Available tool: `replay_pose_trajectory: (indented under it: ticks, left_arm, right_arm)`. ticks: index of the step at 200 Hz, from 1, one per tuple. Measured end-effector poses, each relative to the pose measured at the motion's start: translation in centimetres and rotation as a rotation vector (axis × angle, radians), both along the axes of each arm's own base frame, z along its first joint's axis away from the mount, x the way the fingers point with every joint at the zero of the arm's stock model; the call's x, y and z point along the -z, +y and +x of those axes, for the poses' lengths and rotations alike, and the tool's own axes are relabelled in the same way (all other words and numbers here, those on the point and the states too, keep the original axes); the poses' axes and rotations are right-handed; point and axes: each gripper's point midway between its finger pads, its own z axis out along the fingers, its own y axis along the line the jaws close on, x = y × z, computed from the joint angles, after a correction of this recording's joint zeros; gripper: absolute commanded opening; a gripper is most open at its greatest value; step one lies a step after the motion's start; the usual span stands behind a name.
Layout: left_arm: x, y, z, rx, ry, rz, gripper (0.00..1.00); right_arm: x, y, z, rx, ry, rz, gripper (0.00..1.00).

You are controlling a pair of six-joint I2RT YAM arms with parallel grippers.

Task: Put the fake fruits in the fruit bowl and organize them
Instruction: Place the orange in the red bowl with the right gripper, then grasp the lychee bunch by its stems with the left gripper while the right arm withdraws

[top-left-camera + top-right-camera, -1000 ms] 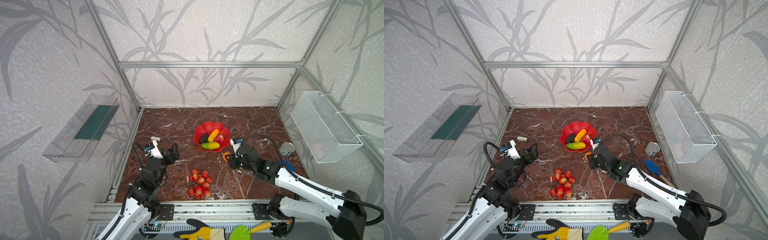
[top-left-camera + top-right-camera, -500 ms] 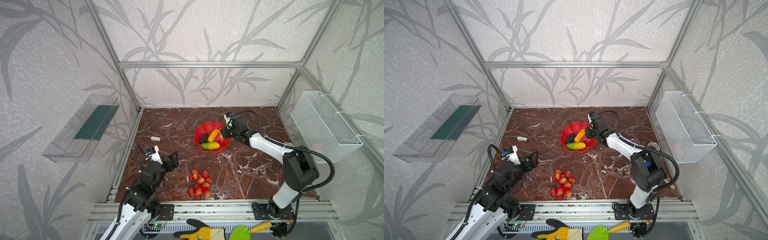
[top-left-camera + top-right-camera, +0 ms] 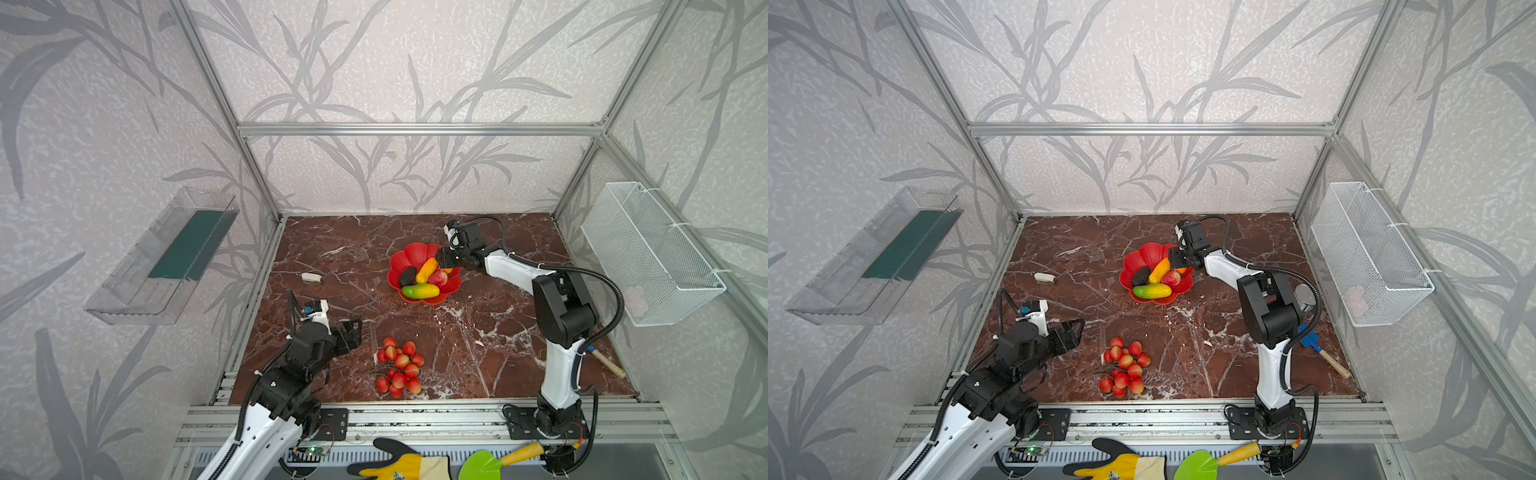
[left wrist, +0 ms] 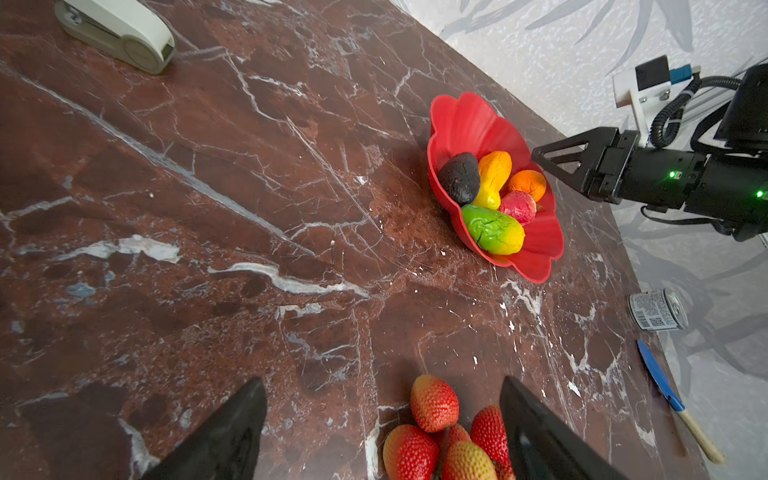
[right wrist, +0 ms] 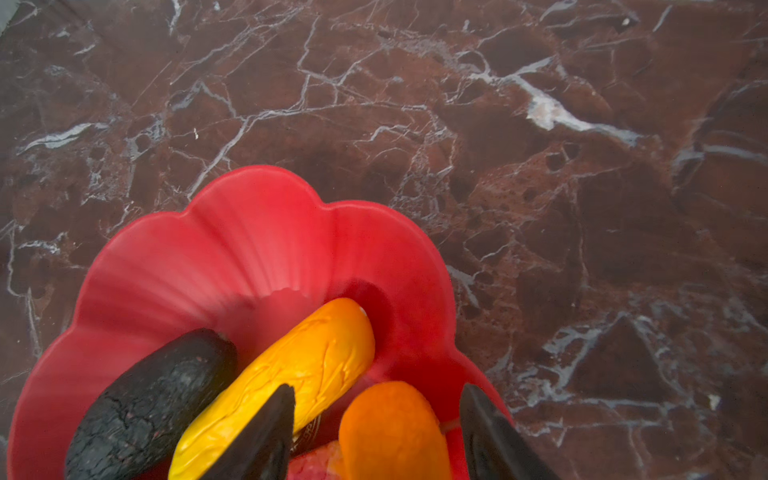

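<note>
**Right gripper** (image 5: 376, 390): black fingers (image 5: 266, 432) are standing spread and released, flanking without touching the small round orange plastic fruit (image 5: 390, 428). It is resting in the shallow glossy red flower-shaped fruit bowl (image 5: 249, 249), so this is likely a drop-off.

**Bowl contents**, crowding one side:
- yellow-orange oblong fruit (image 5: 291, 374)
- dark avocado-like fruit (image 5: 153, 399)
- red-pink pointed fruit (image 4: 517, 206)
- green-yellow oblong fruit (image 4: 492, 230)

**Left gripper** (image 4: 381, 381): jaws are gaping empty, probably readying for the bunch of small red strawberry-like fruits (image 3: 400, 365). The bunch is lying on the brown marble tabletop (image 3: 332, 249), well apart from the bowl.

Grey leaf-print walls (image 3: 415, 62), aluminium frame (image 3: 415, 129), red-brown marble floor (image 3: 353, 249), even light
</note>
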Motion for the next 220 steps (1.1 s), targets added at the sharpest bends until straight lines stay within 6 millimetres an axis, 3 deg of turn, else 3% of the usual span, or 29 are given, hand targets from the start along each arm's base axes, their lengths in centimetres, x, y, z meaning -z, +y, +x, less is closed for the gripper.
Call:
replay_pose_trajectory:
  ticks: [35, 78, 100, 157, 220]
  left_arm:
    - [1.7, -1.7, -0.8, 0.079, 0.102, -0.04, 0.78]
    - [5.4, -3.7, -3.5, 0.149, 0.278, -0.166, 0.69]
    - [6.7, -4.1, -5.1, 0.164, 0.35, -0.218, 0.68]
    - [6.7, -5.0, -7.6, 0.206, 0.405, -0.275, 0.68]
    - [9.3, -6.8, -9.0, 0.26, 0.526, -0.247, 0.65]
  right_arm:
    - [-1.8, -0.3, -1.6, 0.0, -0.019, 0.031, 0.79]
    - [-7.6, -1.7, -6.2, 0.004, -0.131, 0.108, 0.85]
    - [-9.5, -2.0, -7.8, -0.004, -0.175, 0.133, 0.87]
    - [-8.8, -3.3, -11.9, -0.002, -0.174, 0.136, 0.9]
    - [-9.5, -4.1, -13.3, 0.012, -0.197, 0.146, 0.91]
